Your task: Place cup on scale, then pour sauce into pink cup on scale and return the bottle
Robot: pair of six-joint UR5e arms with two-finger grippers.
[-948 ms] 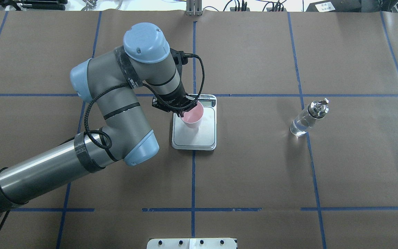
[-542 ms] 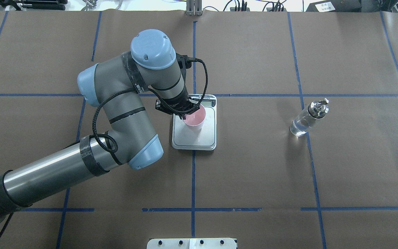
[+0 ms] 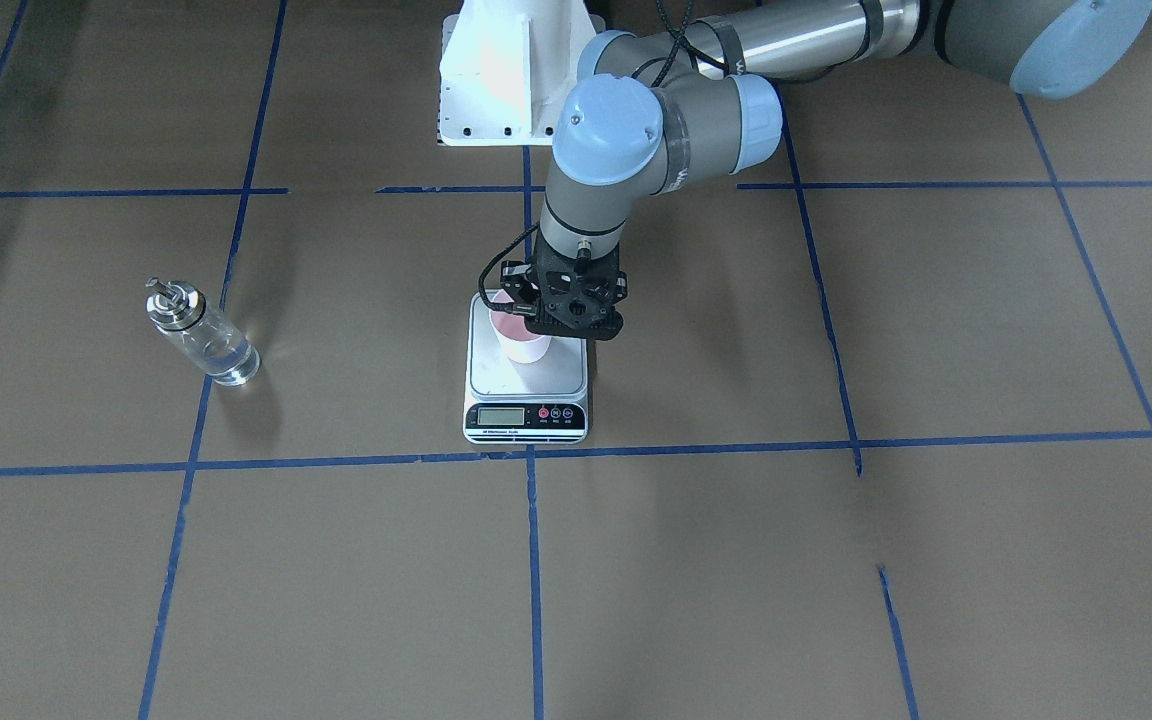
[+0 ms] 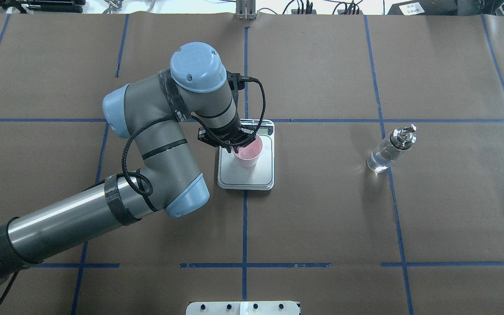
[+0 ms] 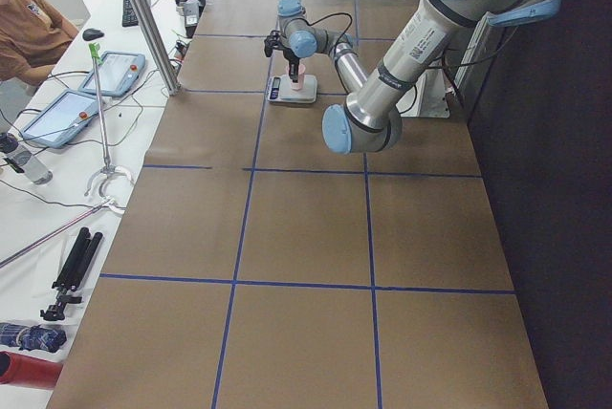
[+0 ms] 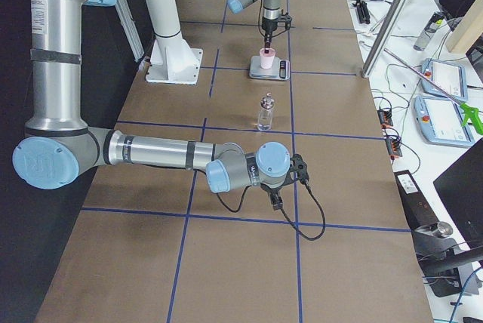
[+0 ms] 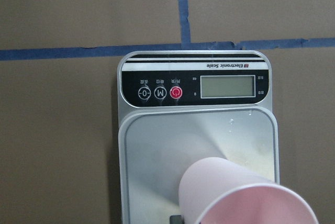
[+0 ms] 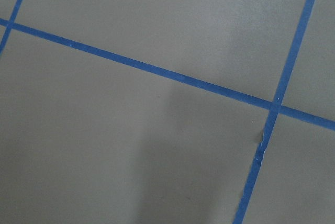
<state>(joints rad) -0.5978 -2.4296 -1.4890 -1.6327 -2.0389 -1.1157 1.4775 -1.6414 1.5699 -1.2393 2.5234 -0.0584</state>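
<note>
1. Letting go of the cup [image 4: 248, 154] at its left rim, the left gripper [image 4: 236, 147] hangs over the scale [image 4: 263, 178] with its fingers opening at the paper edge
2. The cup stands upright over the far half of the silver platform – whether its base touches cannot be told
3. The scale's LCD [image 7: 227, 86] shows no digits in the left wrist view
4. The bottle [image 4: 391, 148] stands upright on the brown table [image 4: 322, 218], well to the right of the scale, silver cap on and clear sauce [image 4: 379, 161] showing through the glass
5. The right gripper [image 6: 276, 201] sits low over the table, nearer than the bottle in the right-end view – whether its fingers are apart or together cannot be told
</note>
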